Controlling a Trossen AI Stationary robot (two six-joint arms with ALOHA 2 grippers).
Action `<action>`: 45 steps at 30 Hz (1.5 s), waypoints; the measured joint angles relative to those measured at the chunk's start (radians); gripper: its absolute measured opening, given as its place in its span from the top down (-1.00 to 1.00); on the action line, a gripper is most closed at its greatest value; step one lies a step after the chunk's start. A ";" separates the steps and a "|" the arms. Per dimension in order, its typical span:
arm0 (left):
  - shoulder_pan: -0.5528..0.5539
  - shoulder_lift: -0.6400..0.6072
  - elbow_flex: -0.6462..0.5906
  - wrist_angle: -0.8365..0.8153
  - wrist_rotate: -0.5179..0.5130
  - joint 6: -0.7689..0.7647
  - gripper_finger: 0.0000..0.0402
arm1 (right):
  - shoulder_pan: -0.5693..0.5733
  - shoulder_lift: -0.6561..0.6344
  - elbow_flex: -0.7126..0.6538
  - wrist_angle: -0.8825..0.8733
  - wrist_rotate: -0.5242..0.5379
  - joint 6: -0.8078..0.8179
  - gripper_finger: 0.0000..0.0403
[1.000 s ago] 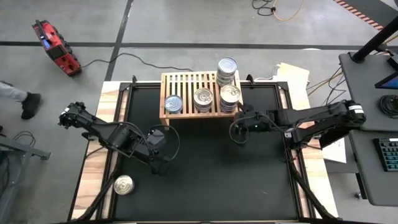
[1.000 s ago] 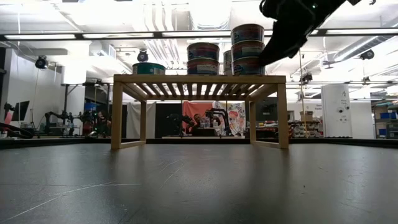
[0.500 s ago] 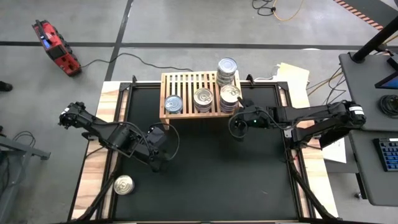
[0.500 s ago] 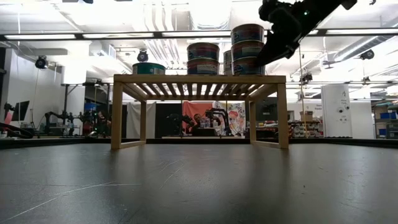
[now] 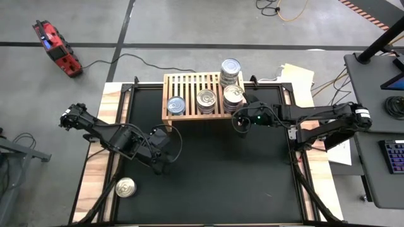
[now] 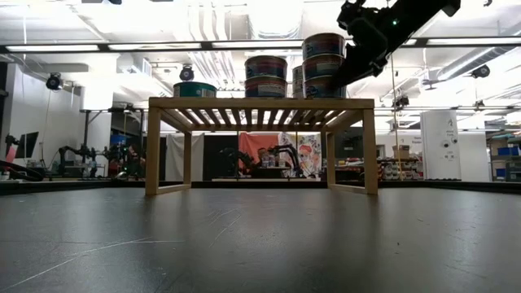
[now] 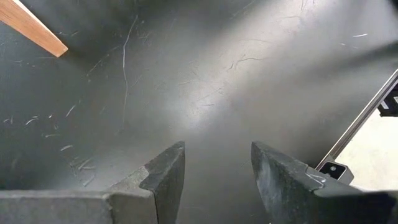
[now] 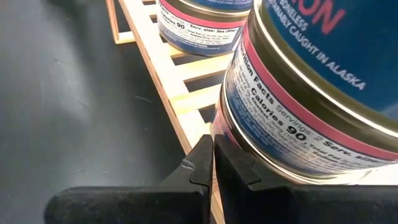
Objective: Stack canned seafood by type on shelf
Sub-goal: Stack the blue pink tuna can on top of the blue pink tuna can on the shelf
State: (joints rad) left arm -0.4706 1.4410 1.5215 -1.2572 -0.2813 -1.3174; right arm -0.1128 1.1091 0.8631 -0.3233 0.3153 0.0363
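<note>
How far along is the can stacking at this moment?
Mostly done: round metal tins stand stacked on the light-wood slatted shelf. The shut right gripper is empty beside the front-right stack; the open left gripper holds nothing. One silver-lidded tin remains on the table.

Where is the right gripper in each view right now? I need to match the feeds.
High view: right gripper, jaws shut, at the shelf's right front corner, beside the front-right can stack.
Low view: upper right, against that stack.
Left wrist view: not in it.
Right wrist view: bottom centre, touching the stack's bottom can.
Shared landmark: the shelf.
</note>
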 joint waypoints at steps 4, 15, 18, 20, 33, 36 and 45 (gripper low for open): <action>0.000 0.000 0.000 0.000 0.000 0.008 0.16 | 0.001 0.000 0.000 0.000 -0.002 -0.011 0.96; -0.002 0.000 0.000 -0.001 0.205 -0.012 0.16 | 0.037 -0.093 0.000 -0.016 -0.186 0.129 0.95; -0.011 0.002 0.000 -0.028 0.219 -0.050 0.20 | 0.049 -0.130 0.000 -0.022 -0.186 0.167 0.95; -0.019 0.008 -0.010 -0.058 0.228 -0.090 0.26 | 0.054 -0.147 0.000 -0.022 -0.185 0.181 0.95; -0.115 0.175 -0.218 -0.158 0.601 -0.458 0.98 | 0.056 -0.123 0.000 -0.024 -0.184 0.162 0.95; -0.156 0.227 -0.266 -0.160 0.726 -0.514 0.98 | 0.056 -0.115 0.000 -0.025 -0.185 0.146 0.95; -0.243 0.326 -0.307 -0.137 0.789 -0.579 0.99 | 0.056 -0.112 0.000 -0.026 -0.185 0.135 0.95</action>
State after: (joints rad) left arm -0.7136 1.7672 1.2144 -1.3943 0.5078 -1.8968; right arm -0.0566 0.9974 0.8627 -0.3489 0.1299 0.1715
